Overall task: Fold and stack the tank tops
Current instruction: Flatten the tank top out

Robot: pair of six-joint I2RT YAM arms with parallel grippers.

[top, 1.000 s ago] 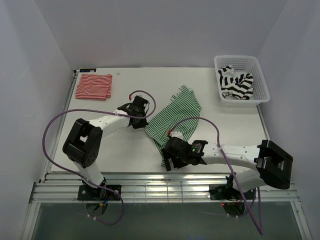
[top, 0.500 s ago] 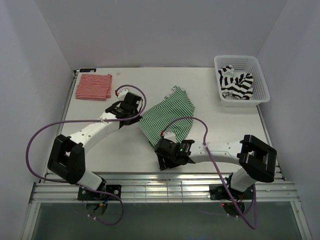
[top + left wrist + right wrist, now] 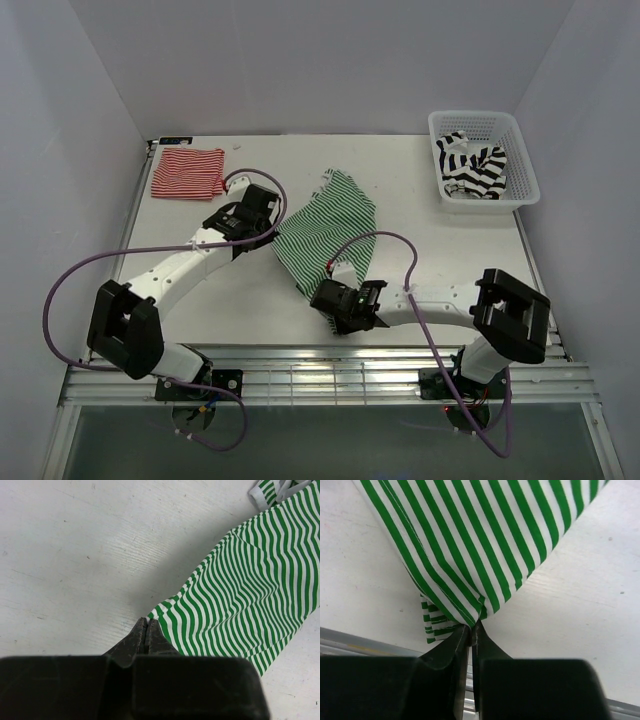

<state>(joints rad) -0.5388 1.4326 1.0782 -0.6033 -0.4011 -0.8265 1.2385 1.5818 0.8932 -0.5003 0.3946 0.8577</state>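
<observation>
While the red-and-white tank top (image 3: 188, 172) lies folded into a flat rectangle at the far left corner of the worktop (image 3: 440, 250), close to the left arm, the left pincer (image 3: 270, 232) sits to its right, nearer the middle. In the left wrist view, that left pincer (image 3: 146, 629) has its jaws pressed together on the near corner of the green-and-white tank top (image 3: 250, 595), with the striped cloth running up and away to the right from the tips.

The green-and-white tank top (image 3: 325, 235) lies spread in a long diagonal band across the centre of the worktop. Its wider end is toward the far side, and it narrows toward the near edge. A white-edged strap shows at its far end.

At the narrow near end, the right pincer (image 3: 325, 302) is clamped on the cloth. In the right wrist view, the right pincer (image 3: 470, 629) has its jaws closed on a gathered point of the green-and-white tank top (image 3: 480, 535). The stripes fan out above the tips, and a small fold of the fabric hangs beside them on the left.

Farther right, at the far right corner, stands a white lattice basket (image 3: 520, 150). The black-and-white tank top (image 3: 472, 168) lies crumpled inside it.
</observation>
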